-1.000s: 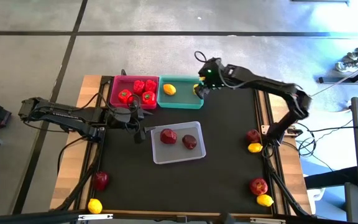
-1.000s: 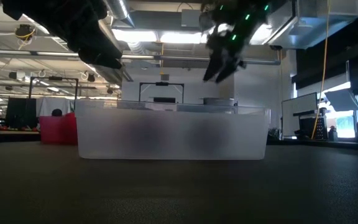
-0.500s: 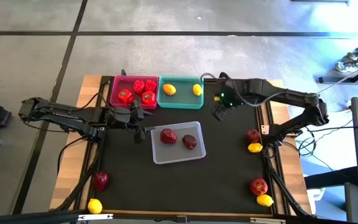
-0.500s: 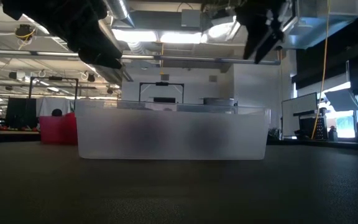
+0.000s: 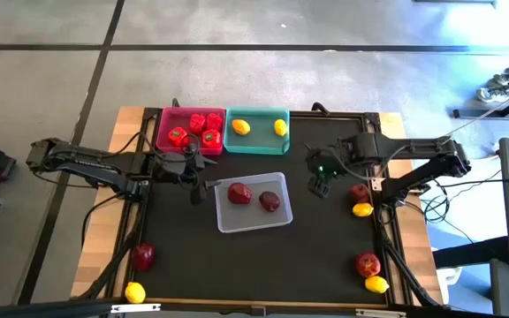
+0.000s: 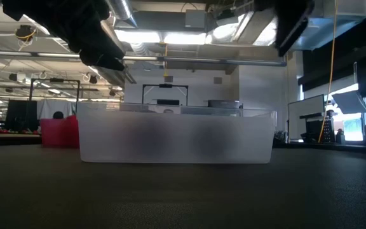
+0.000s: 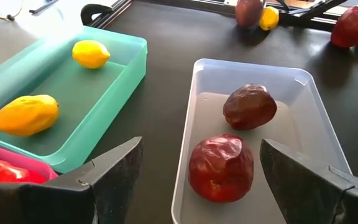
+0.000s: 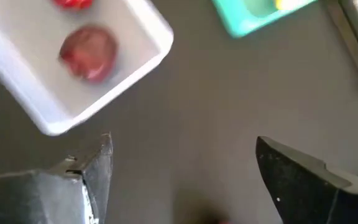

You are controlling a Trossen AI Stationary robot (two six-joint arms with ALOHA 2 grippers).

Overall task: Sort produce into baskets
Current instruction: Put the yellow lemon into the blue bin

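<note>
- The right end effector (image 5: 319, 185) hangs over bare tabletop (image 5: 325, 256) between the clear tray (image 5: 224, 221) and the apple (image 5: 360, 193) at the right edge; its fingers stand wide apart with nothing between them.
- The left end effector (image 5: 203, 181) waits just left of the clear tray, fingers spread wide and empty.
- The clear tray holds two dark red apples (image 5: 239, 193), side by side.
- The teal tray (image 5: 256, 147) at the back holds two lemons (image 5: 241, 127), well apart.
- The pink tray (image 5: 163, 132), touching the teal one on its left, holds several red peppers (image 5: 197, 124).
- Loose on the right edge: an apple with a lemon (image 5: 361, 210) just beside it, and nearer the front another apple (image 5: 367, 263) and lemon (image 5: 376, 284).
- At the front left corner lie one apple (image 5: 143, 256) and one lemon (image 5: 134, 292).
</note>
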